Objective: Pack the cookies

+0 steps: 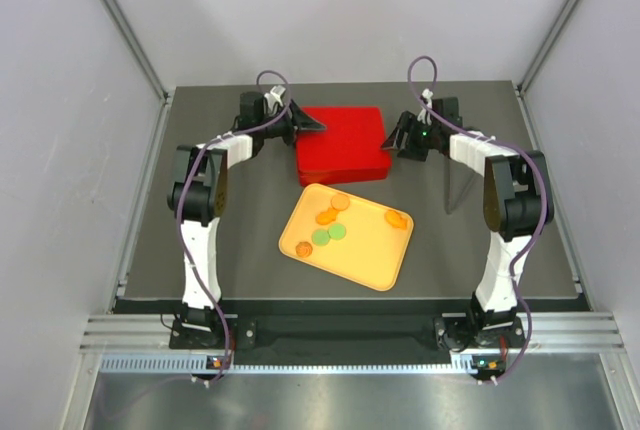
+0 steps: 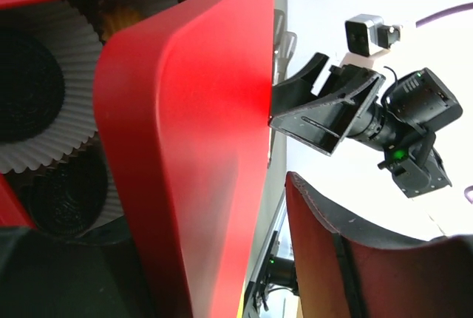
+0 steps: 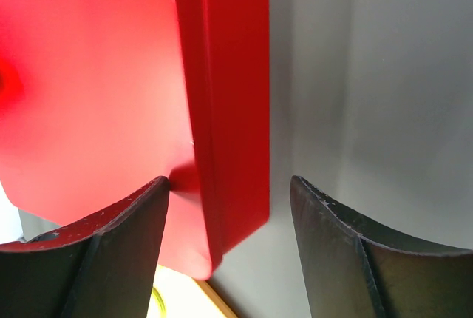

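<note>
Several cookies, orange and green, lie on the yellow tray in the middle of the table. Behind it stands the red box. My left gripper is open at the box's left side, astride the raised rim of the red lid, and its right finger is clear of the lid. Under the lid I see white paper cups with dark rounds and one orange cookie. My right gripper is open astride the box's right edge.
Grey walls close in the dark table on three sides. The tray lies just in front of the red box. In the left wrist view, the right gripper shows beyond the lid.
</note>
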Robot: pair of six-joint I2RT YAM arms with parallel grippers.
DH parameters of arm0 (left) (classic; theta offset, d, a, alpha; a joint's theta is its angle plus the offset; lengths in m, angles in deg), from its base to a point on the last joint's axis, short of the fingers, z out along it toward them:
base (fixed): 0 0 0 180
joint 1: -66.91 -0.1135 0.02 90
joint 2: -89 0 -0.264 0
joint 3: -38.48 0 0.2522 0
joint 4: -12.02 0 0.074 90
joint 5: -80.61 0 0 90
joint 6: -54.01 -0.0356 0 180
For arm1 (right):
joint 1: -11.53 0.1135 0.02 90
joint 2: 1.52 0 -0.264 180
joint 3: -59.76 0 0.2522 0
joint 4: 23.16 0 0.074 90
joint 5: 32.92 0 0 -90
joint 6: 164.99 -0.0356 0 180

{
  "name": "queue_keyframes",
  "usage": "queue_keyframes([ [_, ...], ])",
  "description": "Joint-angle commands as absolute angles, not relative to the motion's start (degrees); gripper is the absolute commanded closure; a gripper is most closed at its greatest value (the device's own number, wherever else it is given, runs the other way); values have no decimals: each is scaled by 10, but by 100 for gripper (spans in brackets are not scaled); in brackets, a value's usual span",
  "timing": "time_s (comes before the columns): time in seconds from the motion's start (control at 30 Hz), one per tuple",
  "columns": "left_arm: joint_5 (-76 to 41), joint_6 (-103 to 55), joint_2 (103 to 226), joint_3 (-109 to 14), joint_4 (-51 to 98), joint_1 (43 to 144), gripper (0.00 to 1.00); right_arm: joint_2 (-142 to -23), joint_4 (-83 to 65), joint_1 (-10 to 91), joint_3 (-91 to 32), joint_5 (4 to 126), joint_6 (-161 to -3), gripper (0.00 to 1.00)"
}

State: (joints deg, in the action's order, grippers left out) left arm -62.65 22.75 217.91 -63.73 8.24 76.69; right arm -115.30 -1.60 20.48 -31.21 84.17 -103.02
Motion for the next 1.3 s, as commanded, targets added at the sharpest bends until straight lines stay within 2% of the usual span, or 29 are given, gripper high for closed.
queue_keyframes([
  [0.0,-607,193,2128,-644,98,748,45,-1153,-13,209,-323,835,-1011,34],
  [0.23,-609,181,2129,-647,108,743,41,-1150,-10,217,-328,845,-1002,31],
  [0.37,-611,174,2124,-644,107,742,34,-1148,-13,223,-334,857,-995,29],
  [0.4,-610,171,2121,-643,110,742,1,-1147,-13,225,-335,859,-993,29],
  [0.6,-598,153,2110,-643,132,739,1,-1152,-12,237,-346,863,-989,27],
  [1.27,-573,81,2074,-626,230,708,10,-1170,12,254,-386,846,-983,29],
])
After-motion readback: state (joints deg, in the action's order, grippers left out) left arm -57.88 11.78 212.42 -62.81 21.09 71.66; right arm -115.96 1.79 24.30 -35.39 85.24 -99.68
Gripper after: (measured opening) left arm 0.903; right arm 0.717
